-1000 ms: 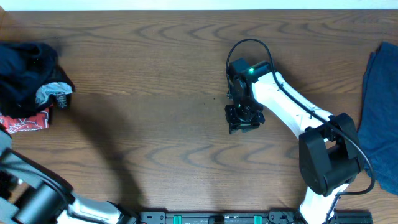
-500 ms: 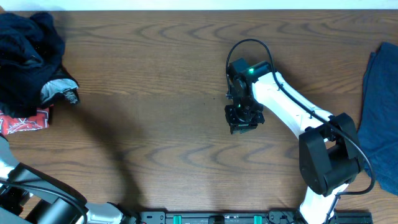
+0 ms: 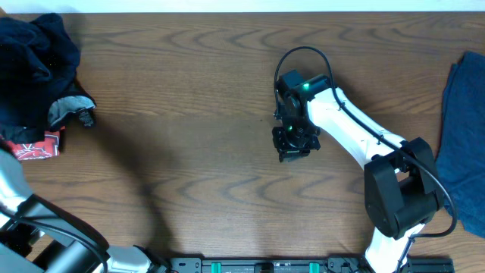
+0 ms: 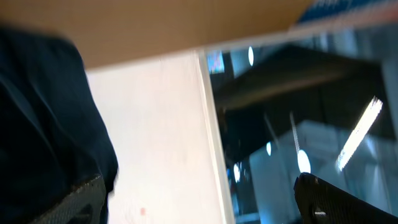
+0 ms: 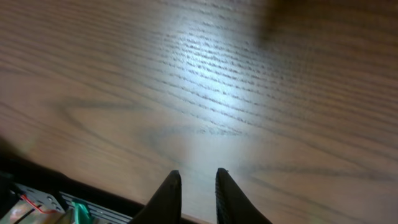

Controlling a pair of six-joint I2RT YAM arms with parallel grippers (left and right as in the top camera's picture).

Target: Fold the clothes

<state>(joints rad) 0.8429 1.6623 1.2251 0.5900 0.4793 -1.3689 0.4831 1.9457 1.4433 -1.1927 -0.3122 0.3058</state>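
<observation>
The clothes [image 3: 34,61] lie bunched at the table's far left: a dark navy heap with grey and red pieces at its near side. A second blue piece [image 3: 462,144] lies flat at the right edge. In the left wrist view, dark navy cloth [image 4: 43,118] fills the left side, beside one finger of my left gripper [image 4: 202,202]. That gripper is open wide with nothing between its fingers. My right gripper [image 3: 294,149] hangs over bare wood mid-table. In the right wrist view the right gripper [image 5: 198,175] shows only a narrow gap between its fingers and holds nothing.
The wooden table [image 3: 189,152] spans the overhead view. My left arm [image 3: 11,193] comes in at the lower left corner, near the heap. The right arm's base [image 3: 334,265] stands at the front right. The left wrist camera looks past the table at a white wall [image 4: 155,137].
The navy heap at the far left has shifted toward the table's back edge and bunched higher, and the left arm has moved with it. The right arm has stayed in place.
</observation>
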